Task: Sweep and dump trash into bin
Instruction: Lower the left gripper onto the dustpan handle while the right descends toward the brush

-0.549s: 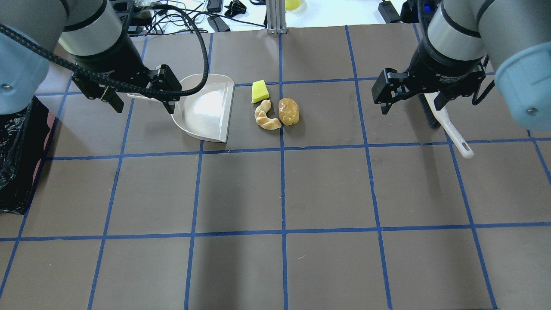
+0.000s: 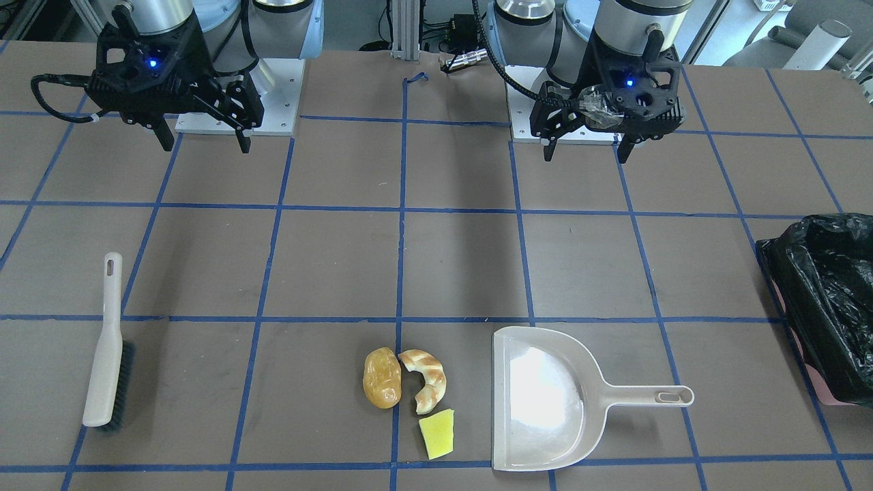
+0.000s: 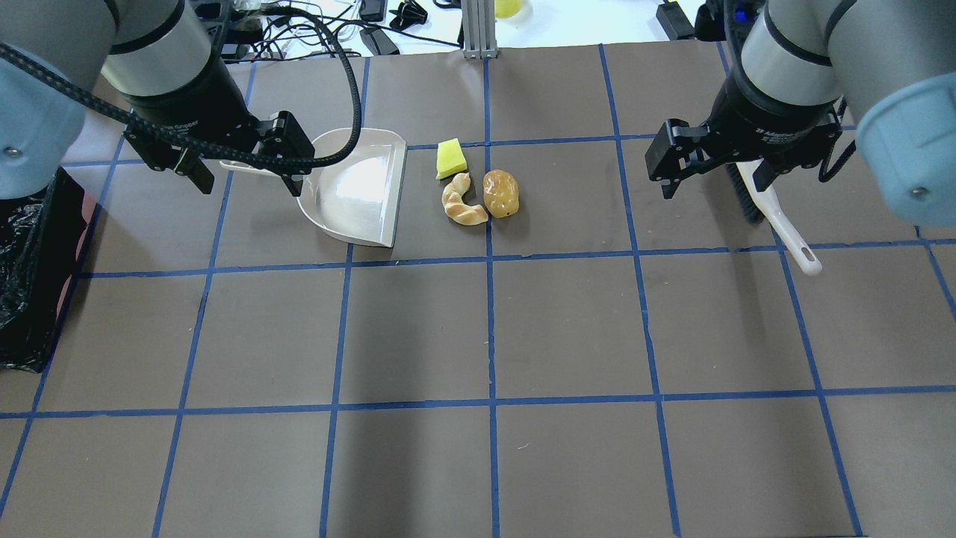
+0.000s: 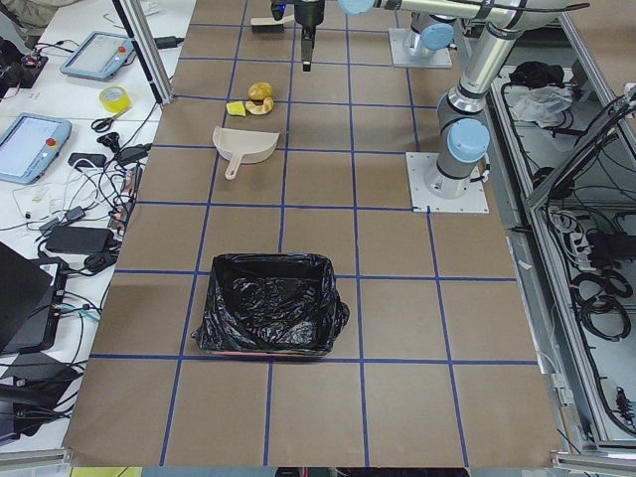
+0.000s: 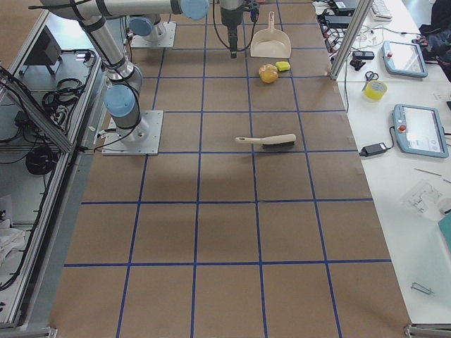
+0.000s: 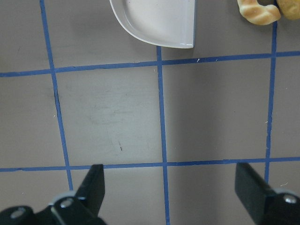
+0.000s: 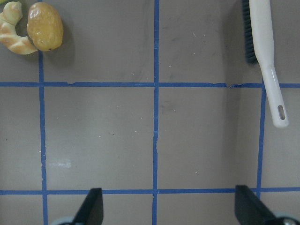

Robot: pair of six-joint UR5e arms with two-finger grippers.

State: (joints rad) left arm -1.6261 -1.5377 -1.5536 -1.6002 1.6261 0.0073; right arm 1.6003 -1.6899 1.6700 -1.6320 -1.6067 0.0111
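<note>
The left gripper (image 2: 586, 146) hangs above the table (image 2: 327, 259), jaws spread wide and empty; the right gripper (image 2: 204, 140) hangs likewise, wide open with nothing in it. Near the table's edge farthest from the robot lies a beige dustpan (image 2: 539, 395), its mouth facing the trash: a croissant-like bread piece (image 2: 426, 389), a golden-brown potato-like lump (image 2: 382, 378) just beside it, and a yellow sponge wedge (image 2: 437, 434). A hand brush (image 2: 106, 354) lies well apart, toward the right end. The black-bagged bin (image 2: 829, 293) stands at the left end.

Left hand (image 3: 246, 181) aloft, jaws spread, right hand (image 3: 715, 187) aloft, jaws spread
</note>
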